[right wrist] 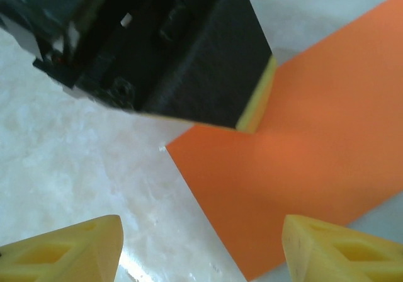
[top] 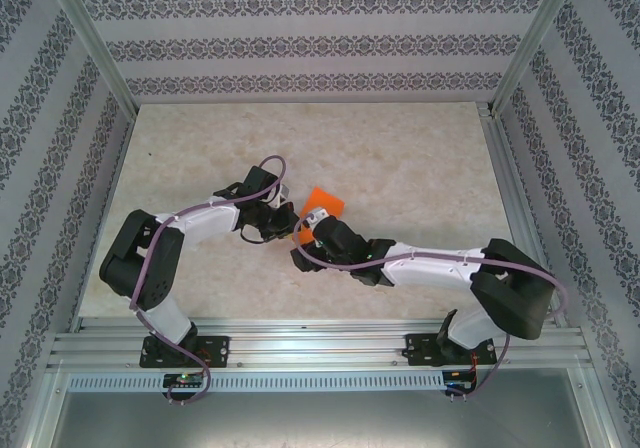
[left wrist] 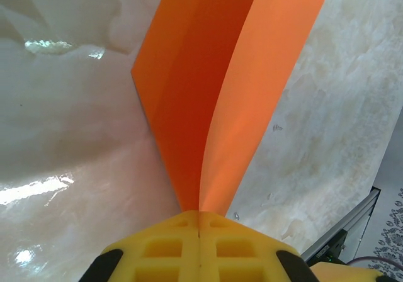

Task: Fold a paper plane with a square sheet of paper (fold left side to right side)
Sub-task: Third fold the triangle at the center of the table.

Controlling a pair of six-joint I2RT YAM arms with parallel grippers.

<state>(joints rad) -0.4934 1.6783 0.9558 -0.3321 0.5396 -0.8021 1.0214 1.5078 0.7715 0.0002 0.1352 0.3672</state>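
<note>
The square sheet of paper (top: 324, 205) is bright orange and lies mid-table, partly folded over. In the left wrist view the sheet of paper (left wrist: 214, 93) rises as two flaps meeting at a crease, and my left gripper (left wrist: 198, 222) is shut on its near edge, yellow pads pressed together. My left gripper (top: 284, 218) sits at the paper's left side. My right gripper (top: 309, 232) hovers just below the paper, open. In the right wrist view its fingertips (right wrist: 69, 250) stand wide apart over the paper's (right wrist: 302, 169) near corner, with the left gripper's black body (right wrist: 170, 49) above.
The pale marble-patterned table (top: 400, 158) is bordered by an aluminium frame (top: 320, 343) at the near edge and patterned walls (top: 300, 38) on three sides. Both arms cross toward the centre, their wrists close together.
</note>
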